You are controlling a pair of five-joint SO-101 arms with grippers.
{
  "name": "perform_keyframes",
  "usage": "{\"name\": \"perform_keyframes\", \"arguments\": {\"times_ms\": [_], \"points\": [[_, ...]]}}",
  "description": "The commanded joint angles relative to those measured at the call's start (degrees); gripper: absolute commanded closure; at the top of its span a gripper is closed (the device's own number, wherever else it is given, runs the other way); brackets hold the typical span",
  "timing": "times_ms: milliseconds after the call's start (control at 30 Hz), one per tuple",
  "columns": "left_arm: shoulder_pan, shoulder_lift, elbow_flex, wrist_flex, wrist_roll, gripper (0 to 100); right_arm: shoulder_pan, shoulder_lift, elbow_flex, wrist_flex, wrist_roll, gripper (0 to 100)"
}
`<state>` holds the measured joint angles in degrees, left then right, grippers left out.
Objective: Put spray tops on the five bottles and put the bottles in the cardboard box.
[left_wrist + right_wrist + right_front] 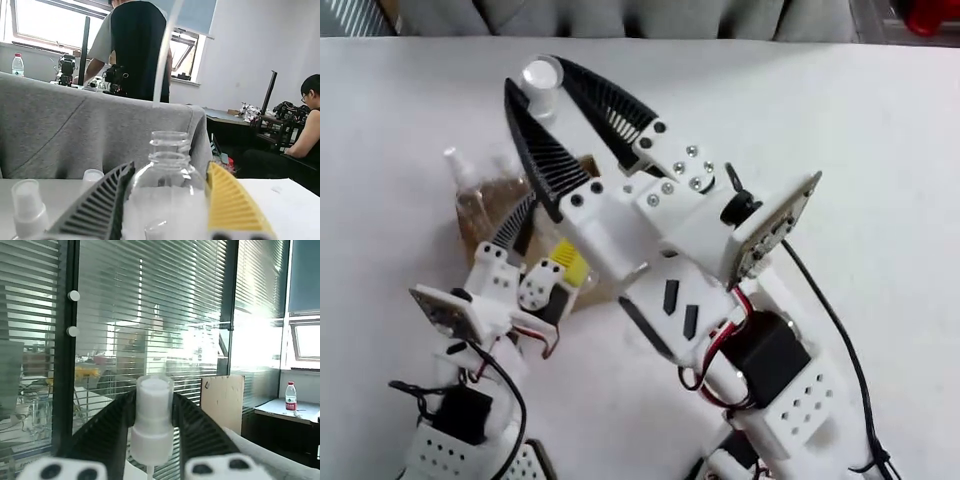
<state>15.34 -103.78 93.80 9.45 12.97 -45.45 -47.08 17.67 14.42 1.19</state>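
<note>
Bottle (167, 195), neck open, pinched by left gripper (170, 172) at box (470, 225). Spray top (542, 80) pinched by right gripper (532, 76) beyond box. Left wrist view shows its tube (165, 50) hanging above bottle neck.

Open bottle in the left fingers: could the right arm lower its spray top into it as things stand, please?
Probably yes: the bottle is uncapped, and the spray top has its tube hanging just above the neck, nothing between.

Bright daylight, window (255, 340) glare, soft shadows.
</note>
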Motion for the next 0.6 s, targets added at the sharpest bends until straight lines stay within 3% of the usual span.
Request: {"name": "perform_keyframes", "arguments": {"times_ms": [0,100,567], "points": [[0.4,-1.1,-0.5,-1.9,0.2,98,1.5,0.2,-3.0,0.2,2.5,98.0],[0.4,-1.1,-0.5,-1.8,0.2,98,1.5,0.1,-2.7,0.3,5.3,98.1],[0.4,-1.1,-0.5,-1.8,0.2,98,1.4,-0.5,-2.8,5.4,5.1,98.1]]}}
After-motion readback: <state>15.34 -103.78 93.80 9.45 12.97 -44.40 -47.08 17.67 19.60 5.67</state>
